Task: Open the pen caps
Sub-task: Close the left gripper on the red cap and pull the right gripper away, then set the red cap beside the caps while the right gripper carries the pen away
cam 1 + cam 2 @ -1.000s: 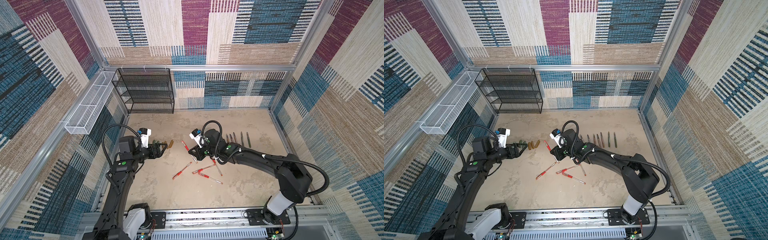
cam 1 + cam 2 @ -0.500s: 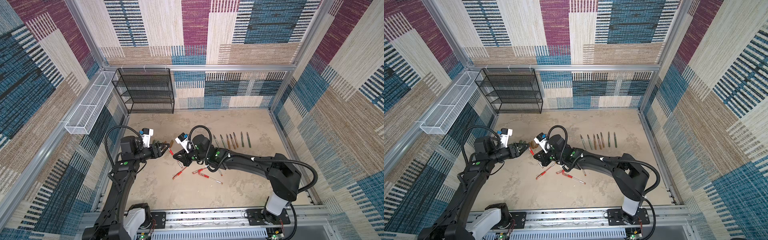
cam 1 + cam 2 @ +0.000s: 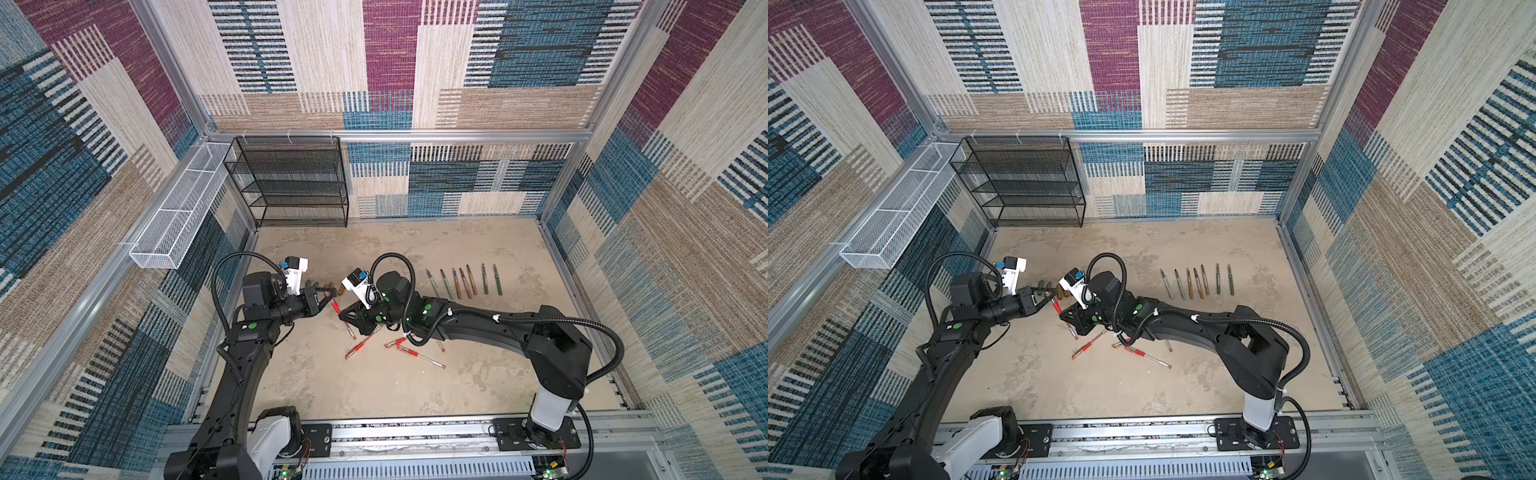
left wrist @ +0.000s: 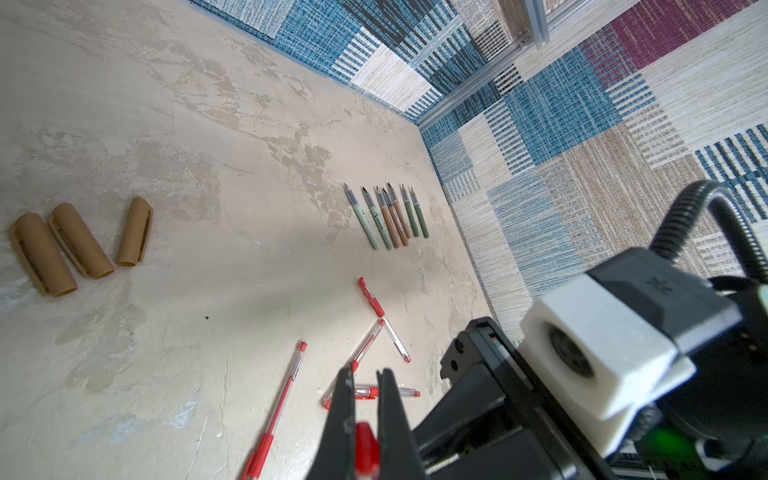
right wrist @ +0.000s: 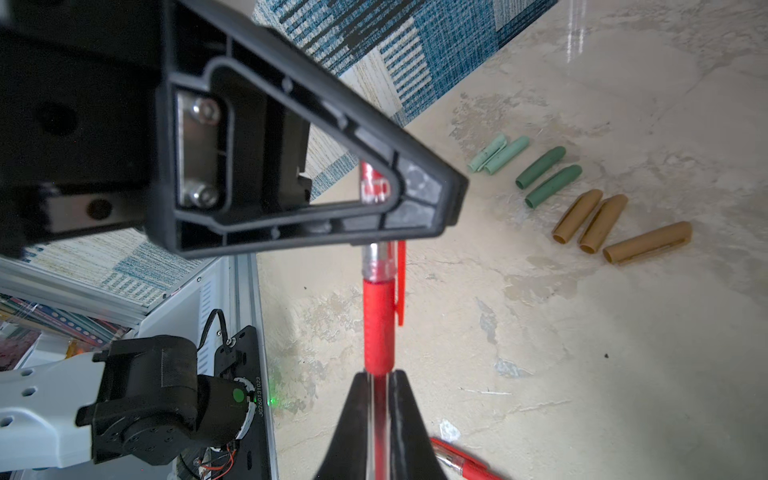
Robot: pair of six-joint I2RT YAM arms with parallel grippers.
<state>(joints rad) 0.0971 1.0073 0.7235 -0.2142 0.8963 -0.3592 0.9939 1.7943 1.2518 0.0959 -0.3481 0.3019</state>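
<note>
A red pen (image 5: 377, 324) hangs above the table between both grippers. My right gripper (image 5: 378, 376) is shut on its clear barrel. My left gripper (image 4: 365, 374) is shut on its red pen cap (image 4: 365, 444), which is still on the pen. In both top views the two grippers meet left of centre, left gripper (image 3: 328, 297) and right gripper (image 3: 343, 318). Loose pen caps lie in a row on the table: mint (image 5: 498, 156), dark green (image 5: 544, 174) and golden brown (image 5: 598, 224).
Several capped red pens (image 3: 361, 343) lie scattered under the right arm. Uncapped pen barrels (image 3: 461, 282) form a row at the right. A black mesh shelf (image 3: 299, 183) stands at the back left, and a white wire basket (image 3: 178, 212) hangs on the left wall.
The right gripper carried the red pen leftwards to the left gripper. The left gripper went from open to shut on the pen's cap end.
</note>
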